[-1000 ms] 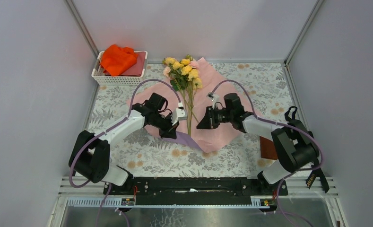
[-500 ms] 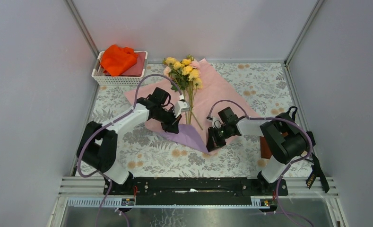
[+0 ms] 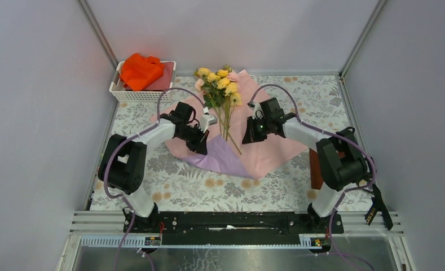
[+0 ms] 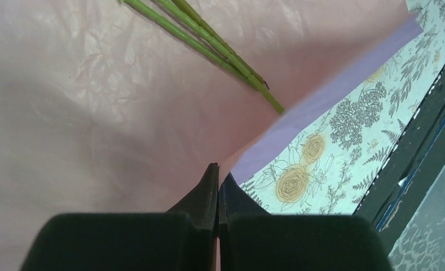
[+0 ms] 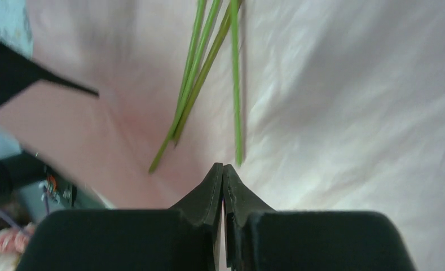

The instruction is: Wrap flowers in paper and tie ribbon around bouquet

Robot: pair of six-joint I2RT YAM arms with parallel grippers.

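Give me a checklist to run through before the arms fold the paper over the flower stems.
1. Left claw shut on the paper edge: ok.
2. Right claw shut; whether it pinches paper: cannot tell.
3. Flowers lie on the paper, stems inside its edge: ok.
4. Left flap lifted, lavender underside showing: ok.
5. Paper closed round stems: not ok, stems bare.
6. Ribbon round the flowers: not ok, it hangs by the right arm's base.

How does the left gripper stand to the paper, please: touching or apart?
Touching. In the left wrist view the left gripper is shut on the folded-up edge of the paper, which runs into its tips.
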